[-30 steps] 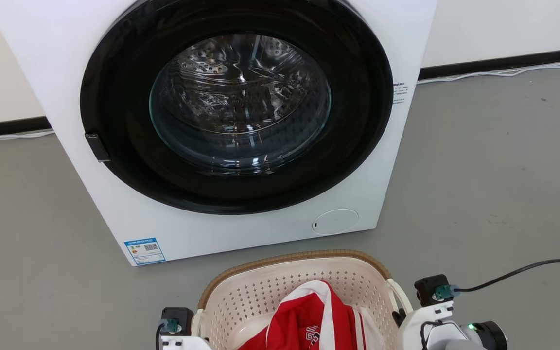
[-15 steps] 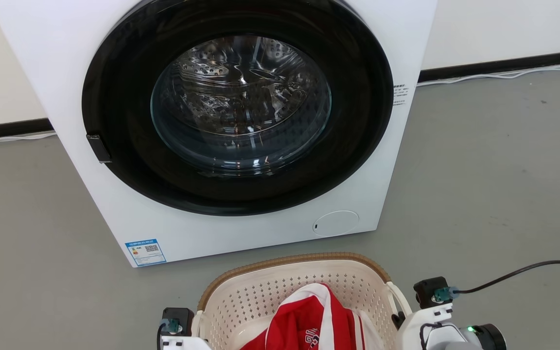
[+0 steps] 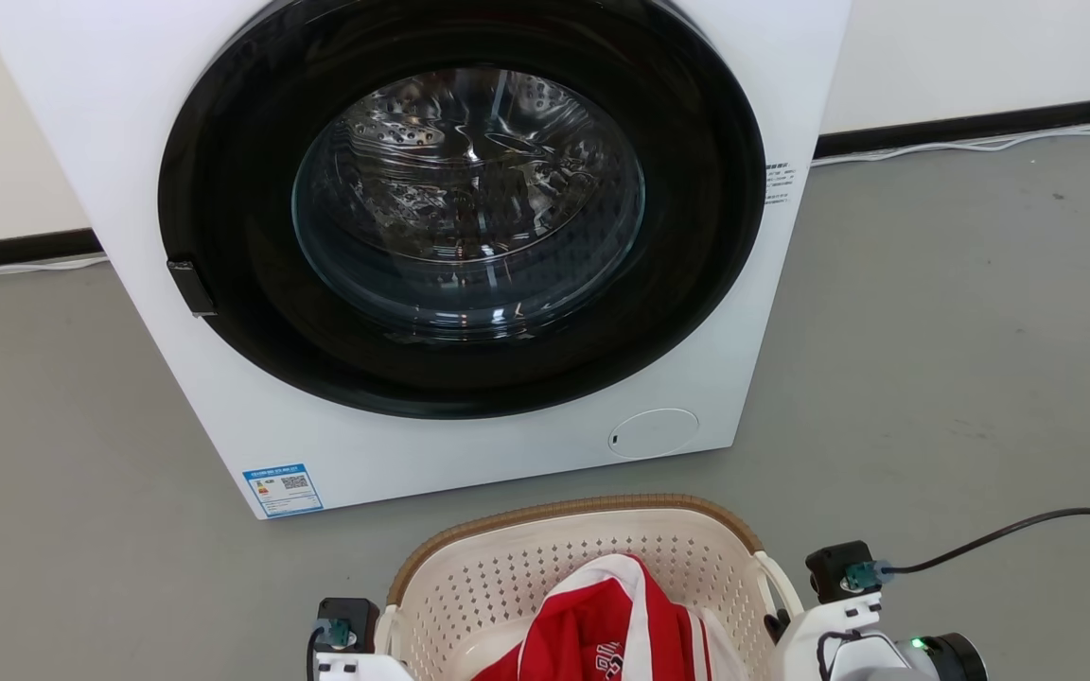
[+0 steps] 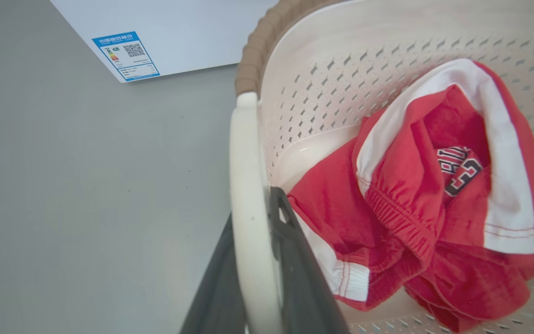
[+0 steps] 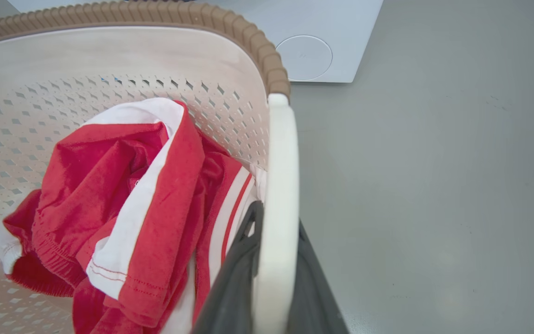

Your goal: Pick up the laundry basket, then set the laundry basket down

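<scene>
Laundry basket (image 3: 564, 504), holding a red-and-white garment (image 3: 602, 629), in front of the washing machine (image 3: 413, 463) over grey floor (image 3: 933, 331), its 2 white loop handles (image 4: 247, 153) pinched 1 apiece between the dark fingers (image 4: 297, 271) of the left gripper (image 4: 253, 218) and the right gripper (image 5: 278, 222).

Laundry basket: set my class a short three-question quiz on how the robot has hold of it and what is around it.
1. True or false: the left gripper and the right gripper each have their fingers either side of one of the white loop handles of the laundry basket.
2. What lies in the basket? A: a blue towel. B: a red and white garment. C: a pair of shoes.
3. In the head view, at which corner of the washing machine front is the blue label?
Key: 1 true. 2 B. 3 lower left.
</scene>
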You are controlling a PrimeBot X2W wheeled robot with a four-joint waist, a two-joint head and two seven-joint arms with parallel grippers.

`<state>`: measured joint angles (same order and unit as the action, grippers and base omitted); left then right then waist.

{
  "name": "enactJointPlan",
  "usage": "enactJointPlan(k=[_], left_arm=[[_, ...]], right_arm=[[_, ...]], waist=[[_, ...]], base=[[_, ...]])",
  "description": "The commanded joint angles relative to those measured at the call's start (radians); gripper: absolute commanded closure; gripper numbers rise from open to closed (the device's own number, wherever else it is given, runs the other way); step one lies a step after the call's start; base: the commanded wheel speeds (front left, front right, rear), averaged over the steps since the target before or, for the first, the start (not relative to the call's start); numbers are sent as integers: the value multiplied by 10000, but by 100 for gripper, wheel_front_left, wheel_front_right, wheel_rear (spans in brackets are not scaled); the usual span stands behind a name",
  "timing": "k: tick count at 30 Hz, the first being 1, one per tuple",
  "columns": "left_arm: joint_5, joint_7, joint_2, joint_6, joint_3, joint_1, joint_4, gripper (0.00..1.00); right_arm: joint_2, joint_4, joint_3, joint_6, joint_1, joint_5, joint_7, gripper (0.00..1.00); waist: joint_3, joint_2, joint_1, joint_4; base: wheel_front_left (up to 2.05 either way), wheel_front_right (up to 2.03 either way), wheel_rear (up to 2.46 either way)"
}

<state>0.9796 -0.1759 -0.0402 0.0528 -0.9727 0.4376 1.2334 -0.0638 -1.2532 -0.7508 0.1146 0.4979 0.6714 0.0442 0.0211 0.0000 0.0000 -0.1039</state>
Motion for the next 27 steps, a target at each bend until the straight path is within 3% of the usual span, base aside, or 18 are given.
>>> enactJointPlan(k=[1,27], left_arm=[[-49,-149,-100,-68,77,542,-142,100],[433,-185,-100,8,-417,615,-134,100]], right_arm=[[135,143,-259,161,313,22,143,100],[135,-39,-735,161,444,512,280,100]], waist=[[1,0,0,1],[-124,0,0,47]], base=[[0,0,0],[0,0,0]])
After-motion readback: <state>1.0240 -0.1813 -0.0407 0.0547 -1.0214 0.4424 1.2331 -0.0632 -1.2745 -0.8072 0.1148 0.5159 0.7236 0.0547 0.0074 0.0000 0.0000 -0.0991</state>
